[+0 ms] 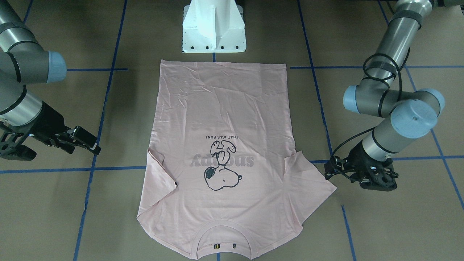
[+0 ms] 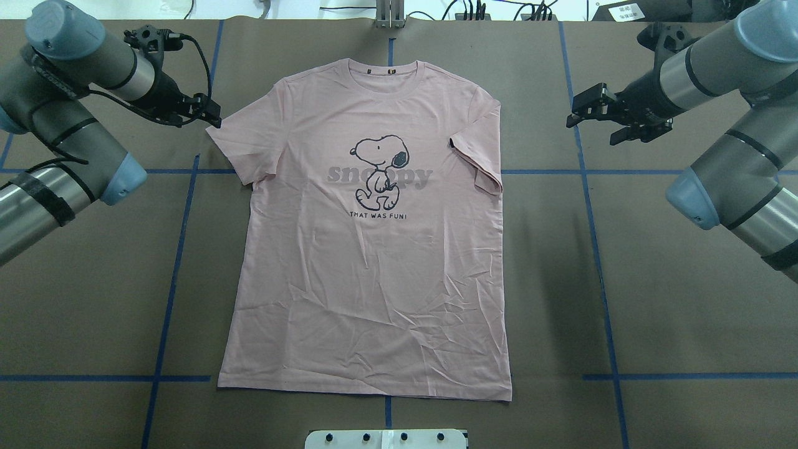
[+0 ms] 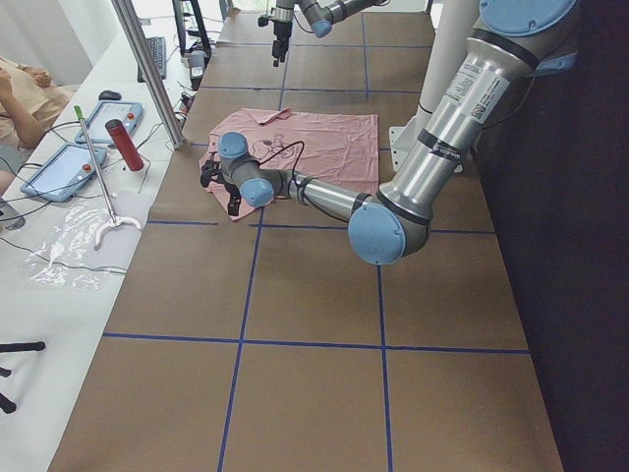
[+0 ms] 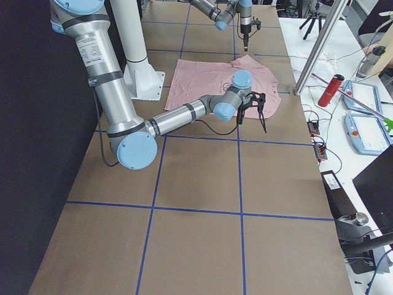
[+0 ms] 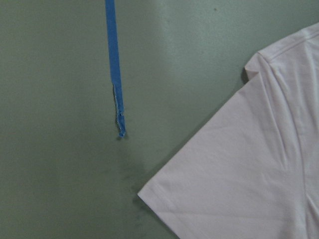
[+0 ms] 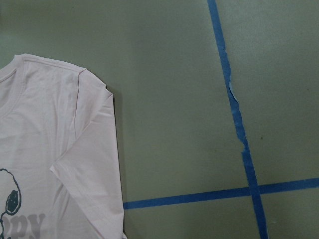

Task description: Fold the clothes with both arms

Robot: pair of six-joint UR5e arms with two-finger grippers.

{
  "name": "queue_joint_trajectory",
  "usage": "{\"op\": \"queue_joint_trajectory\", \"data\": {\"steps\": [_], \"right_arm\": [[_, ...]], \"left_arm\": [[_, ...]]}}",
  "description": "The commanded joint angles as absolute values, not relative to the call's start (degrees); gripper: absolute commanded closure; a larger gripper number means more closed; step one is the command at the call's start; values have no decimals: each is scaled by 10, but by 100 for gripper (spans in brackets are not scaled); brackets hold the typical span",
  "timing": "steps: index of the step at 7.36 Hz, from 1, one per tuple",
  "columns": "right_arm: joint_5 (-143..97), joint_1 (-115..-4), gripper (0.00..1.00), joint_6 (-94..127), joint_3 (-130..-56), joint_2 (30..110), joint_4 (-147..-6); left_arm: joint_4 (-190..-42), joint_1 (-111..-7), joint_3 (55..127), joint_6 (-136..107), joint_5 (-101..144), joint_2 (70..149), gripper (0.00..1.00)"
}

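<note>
One brown table (image 2: 623,280), gridded with blue tape, carries everything. Both arms bend at the elbow and reach toward the collar end of the shirt (image 2: 374,280). The left arm (image 2: 62,93) comes in beside the shirt's spread sleeve, and the right arm (image 2: 717,81) beside its opposite sleeve, with each forearm angled in toward the shirt.

The shirt lies flat in the middle of the table, print side up, hem toward the robot and collar away from it. Its body is lightly creased. The sleeve on the robot's left is spread out flat, while the one on the robot's right is folded down along the shirt's side. A white base (image 1: 214,25) stands just off the shirt's hem.

The left gripper (image 2: 212,112) hangs just beside the outer corner of the spread sleeve, fingers apart and gripping nothing. The right gripper (image 2: 576,113) hangs off the folded sleeve's side, apart from the cloth, fingers likewise spread and empty.

A dog print (image 2: 379,171) crosses grey lettering on the shirt's chest. The ribbed collar (image 2: 386,67) lies at the shirt's far edge.
</note>
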State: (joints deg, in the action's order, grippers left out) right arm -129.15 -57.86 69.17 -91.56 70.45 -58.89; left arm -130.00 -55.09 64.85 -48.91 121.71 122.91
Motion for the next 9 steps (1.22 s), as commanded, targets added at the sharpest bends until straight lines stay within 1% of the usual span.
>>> {"op": "queue_joint_trajectory", "data": {"steps": [1,2,3,4,5,8,9], "right_arm": [[-1291,-578,0,692,-917,703,-589],[-1291,-578,0,692,-918,703,-589],[-1291,-578,0,692,-919,704,-589],[-1290,-578,0,692,-919,704,-589],[-1289,-578,0,693,-919,704,-589],[-1287,-577,0,693,-919,704,-589],[-1286,-577,0,693,-919,704,-589]], "left_arm": [[-1318,-531,611,-503,1166,1247,33],[-1319,-531,606,-503,1165,1248,38],[-1321,-531,602,-503,1165,1248,40],[-1321,-531,601,-503,1165,1248,56],[-1321,-531,601,-503,1165,1249,100],[-1318,-531,611,-508,1171,1269,100],[-1312,-531,642,-540,1174,1273,100]]}}
